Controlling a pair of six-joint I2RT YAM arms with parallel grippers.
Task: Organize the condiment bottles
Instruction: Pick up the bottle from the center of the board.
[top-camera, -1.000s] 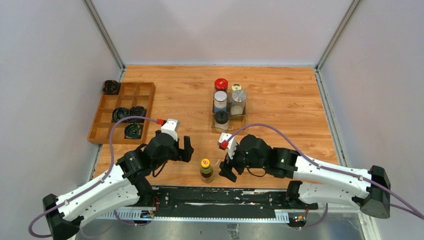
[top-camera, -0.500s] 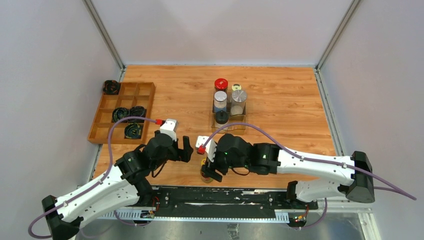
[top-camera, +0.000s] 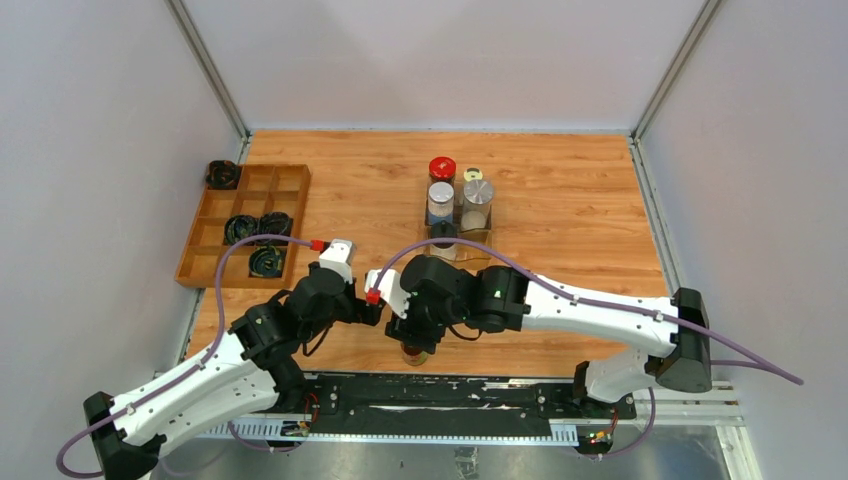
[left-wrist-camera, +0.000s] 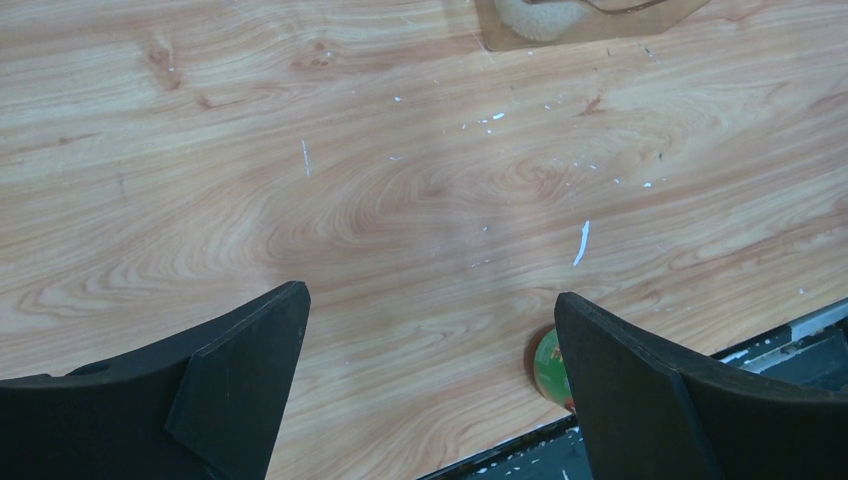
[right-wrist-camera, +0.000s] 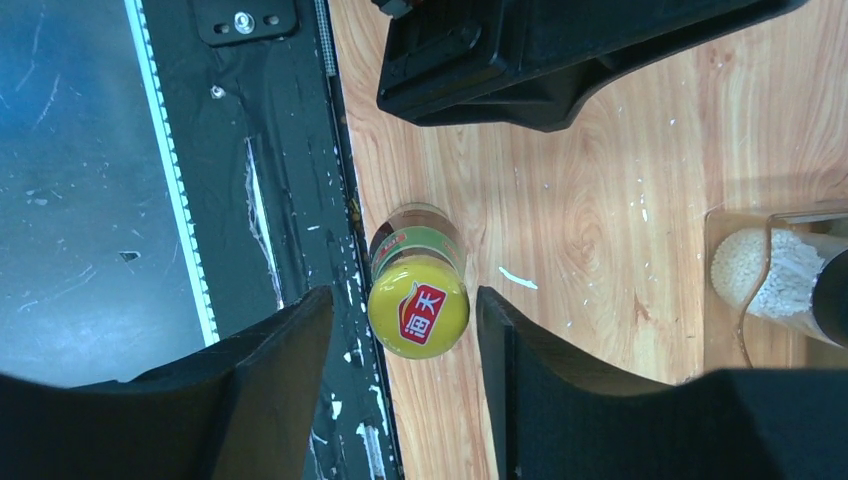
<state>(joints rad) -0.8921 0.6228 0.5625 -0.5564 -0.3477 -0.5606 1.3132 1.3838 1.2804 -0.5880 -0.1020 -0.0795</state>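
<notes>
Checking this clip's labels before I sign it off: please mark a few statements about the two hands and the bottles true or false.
1. The right hand has a finger on each side of the yellow-capped sauce bottle. True.
2. The left hand holds a jar. False: it is open and empty.
3. The sauce bottle lies on its side. False: it stands upright.
4. The red-lidded jar stands among the other jars. True.
5. The wooden tray holds jars. False: only black coiled bundles lie in it.
</notes>
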